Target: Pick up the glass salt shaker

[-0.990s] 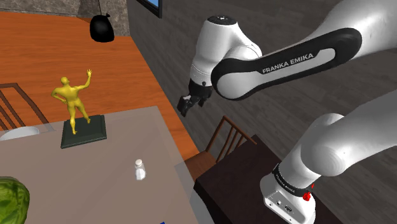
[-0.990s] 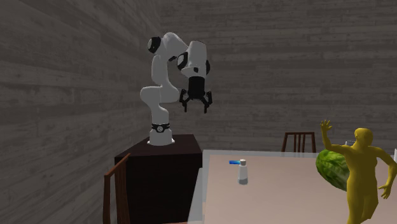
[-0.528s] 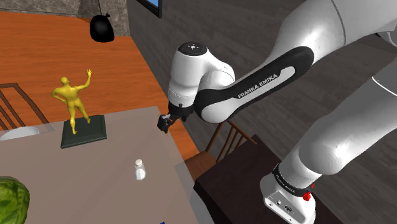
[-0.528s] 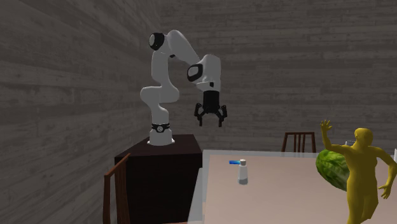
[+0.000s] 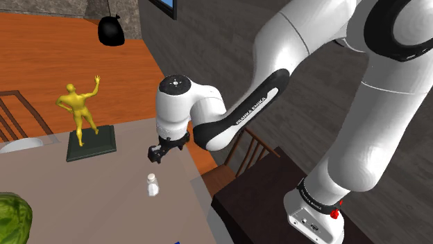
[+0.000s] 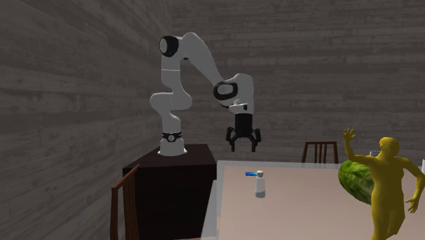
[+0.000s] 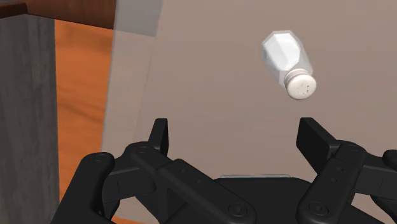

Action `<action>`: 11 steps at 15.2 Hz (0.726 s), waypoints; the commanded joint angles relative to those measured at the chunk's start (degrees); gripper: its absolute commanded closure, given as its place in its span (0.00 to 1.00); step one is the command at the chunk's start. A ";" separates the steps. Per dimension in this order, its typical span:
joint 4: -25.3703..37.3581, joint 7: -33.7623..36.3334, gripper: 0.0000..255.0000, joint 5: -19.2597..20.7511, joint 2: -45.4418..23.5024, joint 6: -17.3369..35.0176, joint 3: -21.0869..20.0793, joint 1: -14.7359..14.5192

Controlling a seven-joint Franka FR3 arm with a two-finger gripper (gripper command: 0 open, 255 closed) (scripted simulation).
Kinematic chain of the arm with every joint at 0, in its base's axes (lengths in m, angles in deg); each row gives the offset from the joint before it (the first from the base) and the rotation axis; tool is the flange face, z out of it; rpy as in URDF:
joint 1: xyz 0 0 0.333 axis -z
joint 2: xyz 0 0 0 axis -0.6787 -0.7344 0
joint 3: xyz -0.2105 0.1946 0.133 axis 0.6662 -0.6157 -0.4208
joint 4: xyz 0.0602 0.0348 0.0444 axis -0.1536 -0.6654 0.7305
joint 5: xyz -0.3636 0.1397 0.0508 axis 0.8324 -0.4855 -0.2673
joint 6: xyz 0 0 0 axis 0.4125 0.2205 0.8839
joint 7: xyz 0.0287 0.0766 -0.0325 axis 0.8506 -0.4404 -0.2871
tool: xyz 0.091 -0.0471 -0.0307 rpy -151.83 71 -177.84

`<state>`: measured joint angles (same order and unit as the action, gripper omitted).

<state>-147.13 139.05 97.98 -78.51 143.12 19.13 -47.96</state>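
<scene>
The salt shaker [image 5: 152, 184] is a small clear faceted bottle with a pale perforated cap. It stands upright on the grey-brown table [image 5: 83, 197], close to the table's edge. My black gripper [image 5: 157, 154] hangs in the air above the table edge, just above and beyond the shaker, not touching it. In the second exterior view the gripper [image 6: 245, 144] points down, up and to the left of the shaker [image 6: 259, 187]. In the wrist view the shaker [image 7: 289, 60] lies ahead of the right finger, and the gripper [image 7: 235, 130] is open with nothing between its fingers.
A yellow figurine [image 5: 82, 114] on a dark base stands further along the table. A green melon [image 5: 12, 218] lies near the shoulder view's lower left. A small blue item [image 6: 253, 174] lies behind the shaker. Wooden chairs [image 5: 250, 149] stand by the table's edge, beside the dark stand [image 5: 270, 201].
The arm has swung down and towards the table. The gripper moved from high beside the table to just above its edge near the shaker, staying open.
</scene>
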 commanded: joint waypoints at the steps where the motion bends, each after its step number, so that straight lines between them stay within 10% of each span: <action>1: 3.21 4.88 0.00 4.62 -4.61 -0.43 1.47 -2.86; 11: 15.94 15.44 0.00 15.21 -20.66 -0.92 8.19 -13.09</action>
<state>-131.29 153.98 112.64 -98.68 141.86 26.94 -60.74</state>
